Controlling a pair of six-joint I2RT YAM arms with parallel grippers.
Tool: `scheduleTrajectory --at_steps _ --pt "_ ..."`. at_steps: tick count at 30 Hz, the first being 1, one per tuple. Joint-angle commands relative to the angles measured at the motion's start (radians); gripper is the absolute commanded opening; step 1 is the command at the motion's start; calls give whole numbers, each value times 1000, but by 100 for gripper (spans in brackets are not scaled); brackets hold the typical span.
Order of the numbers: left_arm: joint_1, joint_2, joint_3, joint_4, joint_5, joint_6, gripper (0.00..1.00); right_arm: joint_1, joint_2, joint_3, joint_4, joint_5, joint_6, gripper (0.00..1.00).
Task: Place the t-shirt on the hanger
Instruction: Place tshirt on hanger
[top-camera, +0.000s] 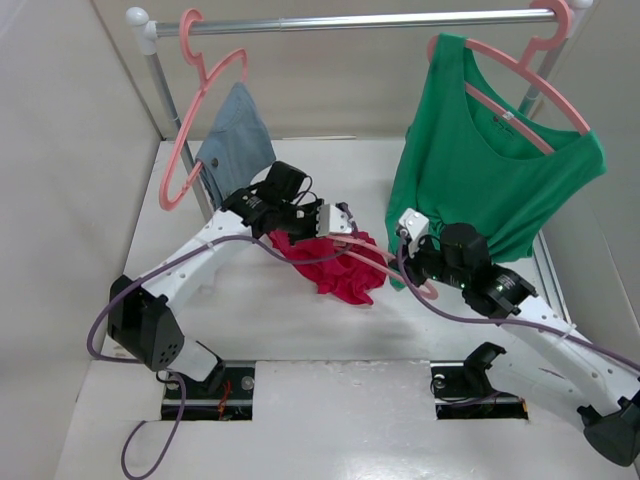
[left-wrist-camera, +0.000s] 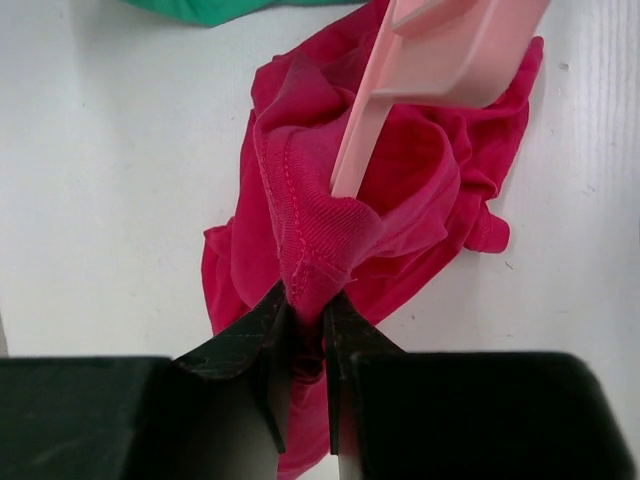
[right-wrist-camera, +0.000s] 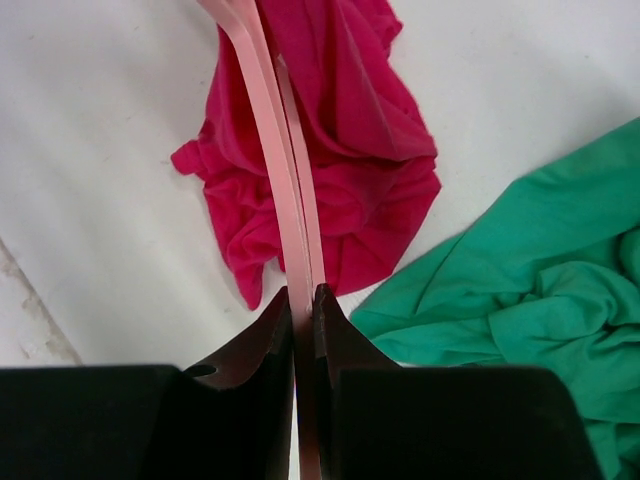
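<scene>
Hanging just starting: small crimson-red soft fabric t-shirt (left-wrist-camera: 410, 200) is lying crumpled on the white tabletop (left-wrist-camera: 100, 200) ahead of both jaws.
Left jaws are pinching its ribbed edge; right jaws are clamping the slim pink plastic hanger (right-wrist-camera: 285, 200), whose arm is reaching over the shirt. Threading it through is seemingly remaining.

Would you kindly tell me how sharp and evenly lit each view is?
Top external: even, diffuse light, faint shadows on the table, all sharp. Left wrist: t-shirt stitching crisp, hanger near the lens pale and soft, left hand underexposed black. Right wrist: right hand equally dark, green top evenly lit.
</scene>
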Motion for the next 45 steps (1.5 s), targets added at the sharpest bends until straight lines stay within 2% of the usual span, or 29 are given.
scheduleTrajectory --at_steps 1,2,3,5,6,7,9,11,15,19,22,23,24,27,30,34,40,43,45 --pt "41 -43 0 24 -3 -179 0 -10 19 107 175 114 57 7" --pt "41 -54 -14 35 -15 -196 0 -10 31 116 175 130 57 14" --pt "52 -69 -23 35 -31 -214 0 -19 57 139 175 130 45 14" --pt "66 -78 -43 47 -58 -266 0 -19 89 166 175 121 36 25" --pt "66 -92 -65 47 -68 -279 0 -19 126 196 175 121 25 54" --pt "75 -107 -79 58 -77 -302 0 -19 146 212 165 121 25 69" --pt "75 -123 -123 98 -126 -386 0 -28 181 244 156 121 25 90" --pt "75 -147 -154 131 -188 -441 0 -28 207 285 147 121 25 97" --pt "103 -183 -198 208 -259 -569 0 -28 207 296 177 180 102 97" --pt "130 -207 -211 217 -270 -655 0 -28 183 217 213 204 237 90" --pt "130 -229 -229 217 -249 -673 0 -28 261 167 239 110 274 71" --pt "130 -229 -238 217 -240 -682 0 -19 290 167 239 93 286 61" --pt "130 -238 -250 217 -239 -682 0 -19 351 167 248 83 300 57" --pt "130 -247 -269 217 -239 -713 0 -19 483 192 301 72 340 56" --pt "130 -247 -278 228 -229 -744 0 -8 586 222 401 21 404 63" --pt "130 -265 -290 239 -229 -744 0 19 755 340 435 102 472 66" --pt "130 -276 -290 248 -229 -744 0 32 870 360 435 185 519 66" --pt "140 -276 -290 248 -220 -756 0 32 953 391 417 174 510 60" --pt "140 -276 -290 248 -220 -756 0 32 977 391 373 199 531 43"
